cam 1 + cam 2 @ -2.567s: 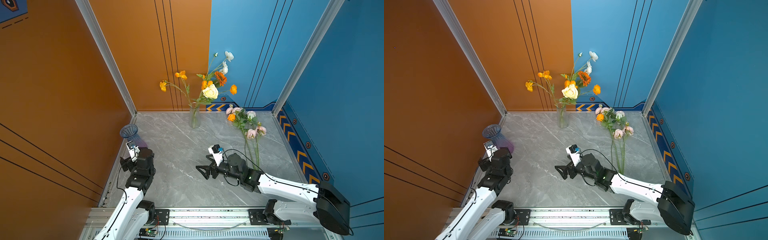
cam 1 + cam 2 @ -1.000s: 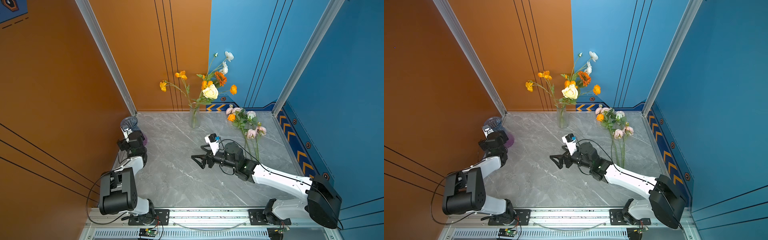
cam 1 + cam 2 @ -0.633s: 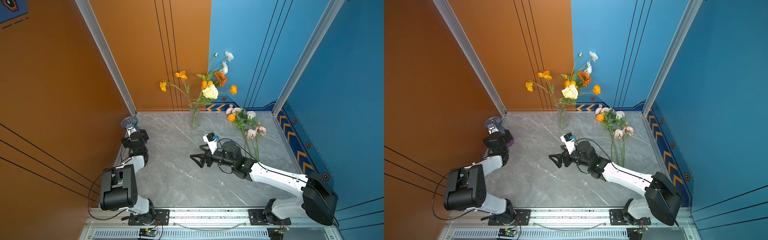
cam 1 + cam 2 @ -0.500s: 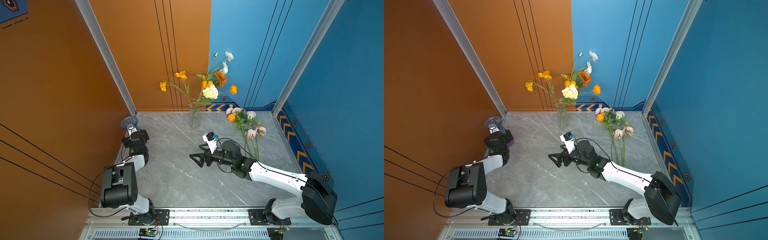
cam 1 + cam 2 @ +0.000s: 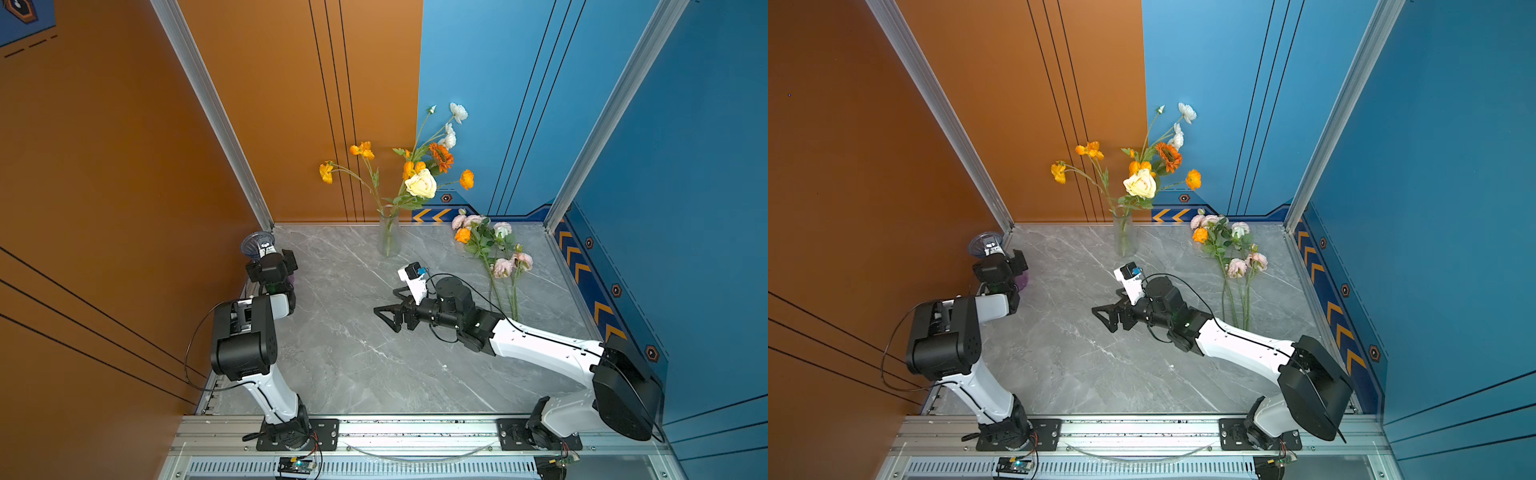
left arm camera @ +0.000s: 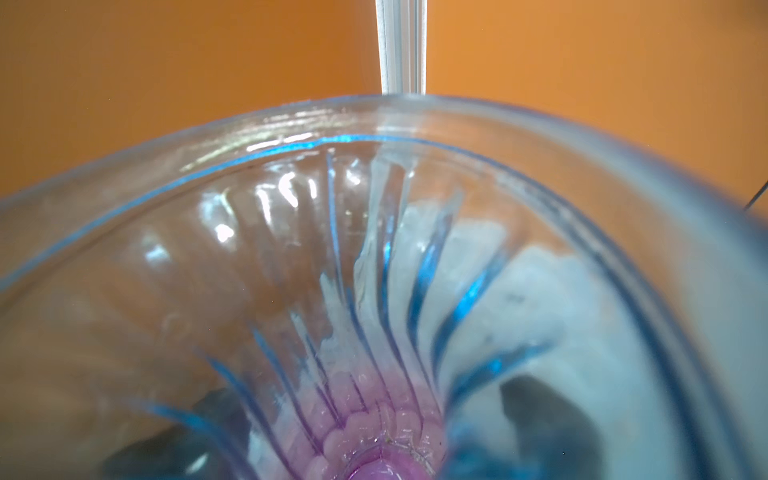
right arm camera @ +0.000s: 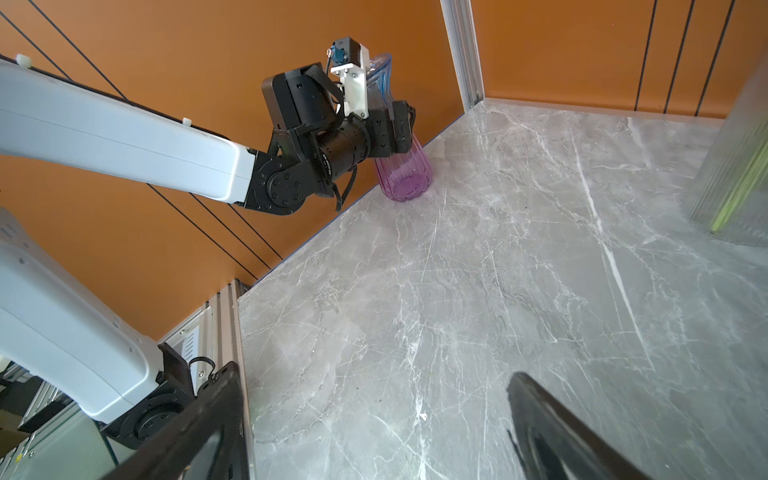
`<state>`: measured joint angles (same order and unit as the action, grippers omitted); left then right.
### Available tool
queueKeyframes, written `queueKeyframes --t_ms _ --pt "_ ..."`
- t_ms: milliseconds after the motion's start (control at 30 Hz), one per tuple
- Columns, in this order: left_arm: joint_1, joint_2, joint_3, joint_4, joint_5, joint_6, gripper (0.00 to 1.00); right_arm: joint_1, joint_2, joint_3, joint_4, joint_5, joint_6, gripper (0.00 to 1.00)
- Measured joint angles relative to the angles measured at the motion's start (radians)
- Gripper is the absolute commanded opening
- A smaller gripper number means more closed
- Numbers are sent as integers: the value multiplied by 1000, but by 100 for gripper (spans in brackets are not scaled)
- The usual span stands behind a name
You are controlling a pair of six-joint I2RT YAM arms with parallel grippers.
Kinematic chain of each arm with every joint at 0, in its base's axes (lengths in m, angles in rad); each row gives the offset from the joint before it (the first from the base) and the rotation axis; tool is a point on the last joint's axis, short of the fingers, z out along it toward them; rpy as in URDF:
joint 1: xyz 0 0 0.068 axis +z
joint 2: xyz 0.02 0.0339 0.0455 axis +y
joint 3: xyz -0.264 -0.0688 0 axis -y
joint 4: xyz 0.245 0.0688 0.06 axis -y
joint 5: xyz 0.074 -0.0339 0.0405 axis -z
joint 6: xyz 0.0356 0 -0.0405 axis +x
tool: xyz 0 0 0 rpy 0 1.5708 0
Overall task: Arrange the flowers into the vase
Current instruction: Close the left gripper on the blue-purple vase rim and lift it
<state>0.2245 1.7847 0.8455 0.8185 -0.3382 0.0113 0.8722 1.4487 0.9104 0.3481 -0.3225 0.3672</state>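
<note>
- The loose flowers (image 5: 490,257), long green stems with pink, cream and orange ruffled blooms, are lying flat at the back right of the grey marbled tabletop (image 5: 353,365). The right arm reaches over the lower ends of their stems. More orange, white and cream blooms are already standing in the tall clear glass vase (image 5: 389,237) at the back centre.
- The ribbed glass vase shading from blue to purple (image 7: 405,174) is sitting in the back left corner, close to the orange wall (image 5: 124,208). I cannot tell whether it is standing quite upright.
- The left gripper (image 7: 395,133) is straddling that vase's narrow waist with its jaws spread wide. Whether the pads are touching the glass, I cannot tell.
- To my eye it is preparing to take hold. It should be closing slowly and squarely on the waist, since ribbed glass looks slippery, then sliding the vase out from the wall rather than lifting it.
- The right gripper (image 5: 384,320) is hovering over mid-table, jaws wide and empty. It should be going for a single stem, low down and clear of the blooms.
</note>
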Motion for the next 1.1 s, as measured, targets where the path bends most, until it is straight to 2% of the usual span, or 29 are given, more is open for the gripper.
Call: queueKeyframes --t_ms 600,767,833,900,1100 --pt "2 136 127 76 15 85 99 12 1 18 -58 0 -4 100" --pt "5 155 132 113 32 102 89 15 1 18 -69 1 -4 100" --pt "5 156 126 135 37 101 87 19 1 18 -70 1 -4 100" --pt "5 156 111 163 42 101 80 24 1 18 -71 1 -4 100" --pt "3 127 33 237 62 75 73 34 1 18 -71 1 -4 100"
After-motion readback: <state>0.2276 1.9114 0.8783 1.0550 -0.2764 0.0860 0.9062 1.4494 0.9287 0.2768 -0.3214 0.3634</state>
